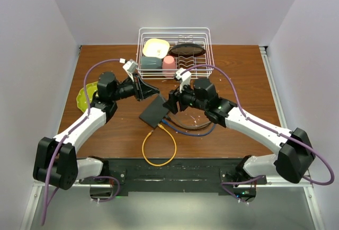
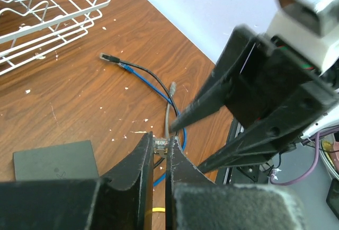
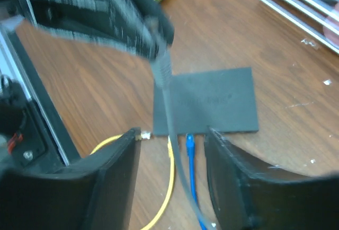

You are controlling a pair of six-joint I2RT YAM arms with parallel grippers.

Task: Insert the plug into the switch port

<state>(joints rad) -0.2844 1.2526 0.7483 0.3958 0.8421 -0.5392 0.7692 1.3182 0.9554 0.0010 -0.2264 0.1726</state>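
Brown wood covers the table [image 1: 114, 134] in the top external view. A white wire dish rack [image 1: 175, 28] stands at its 12 o'clock edge, and a green plate [image 1: 83, 98] lies at 9 o'clock under the left arm. The dark grey box [image 1: 155, 110] lies flat near the middle. The left end effector [image 1: 148, 90] hovers at the box's 12 o'clock and the right end effector [image 1: 172, 103] at its 2 o'clock, with their tips close together. A yellow cable [image 1: 159, 163] loops at the box's 6 o'clock, and a blue cable [image 1: 185, 133] curves away at 4 o'clock.

In the left wrist view, the left end effector is clenched on the clear plug [image 2: 160, 144], which is pinched between its dark fingertips at 6 o'clock. The plug's grey cable [image 2: 168, 114] rises from it toward 12 o'clock. The box lies at 8 o'clock on the table, apart from the plug. The right end effector fills the 3 o'clock side, its fingers spread.

In the right wrist view, the right end effector is released, its two fingers standing well apart at 6 o'clock. The grey cable hangs down between them, and whether it touches either finger cannot be told. The blurred left end effector holds the top of the cable at 11 o'clock, above the box. The box's port edge [image 3: 228, 131] faces 6 o'clock, and a blue plug [image 3: 189, 142] and a yellow plug [image 3: 169, 146] sit against it. Which socket is meant cannot be told.
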